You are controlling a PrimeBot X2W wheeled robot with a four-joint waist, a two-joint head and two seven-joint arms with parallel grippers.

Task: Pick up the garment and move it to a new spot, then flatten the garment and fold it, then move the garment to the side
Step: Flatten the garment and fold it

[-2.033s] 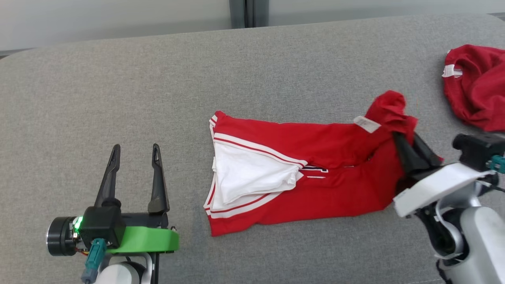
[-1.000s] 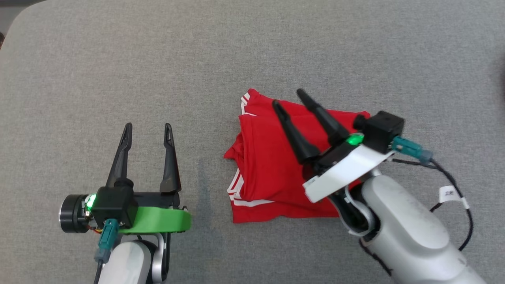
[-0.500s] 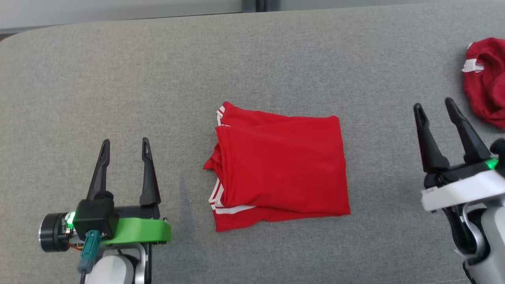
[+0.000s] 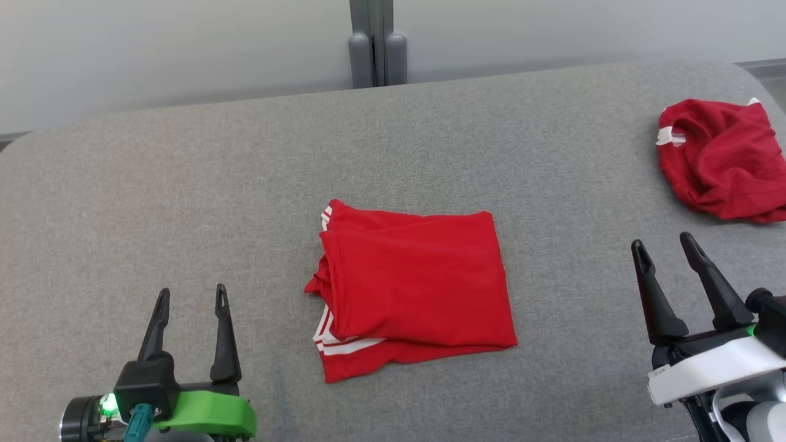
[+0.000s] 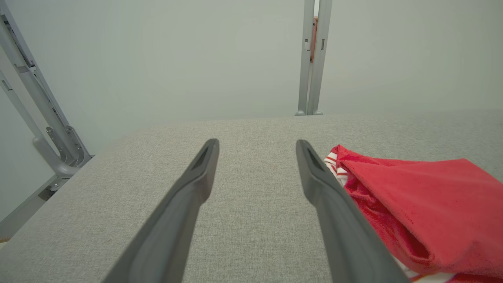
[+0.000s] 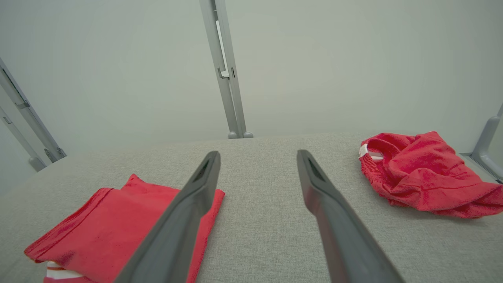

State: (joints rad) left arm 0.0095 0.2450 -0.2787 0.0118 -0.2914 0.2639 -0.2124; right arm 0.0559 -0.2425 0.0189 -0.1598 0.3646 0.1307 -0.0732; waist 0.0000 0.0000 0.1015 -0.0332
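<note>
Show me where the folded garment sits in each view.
Head view: folded garment at the centre.
Left wrist view: folded garment at the right edge, lower half.
Right wrist view: folded garment at the lower left.
Shared landmark: grey post at top, upright behind the far edge.

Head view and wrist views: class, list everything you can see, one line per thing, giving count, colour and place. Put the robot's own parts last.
folded garment: one, red with white stripes at its left edge, middle of the surface
crumpled garment: one, red with white trim, far right of the surface
padded surface: one, grey fabric, under both garments
post: one, grey, behind the surface's far edge
wall: one, pale, background
left gripper: one, dark fingers, green mount, lower left, open, empty
right gripper: one, dark fingers, white mount, lower right, open, empty
</note>
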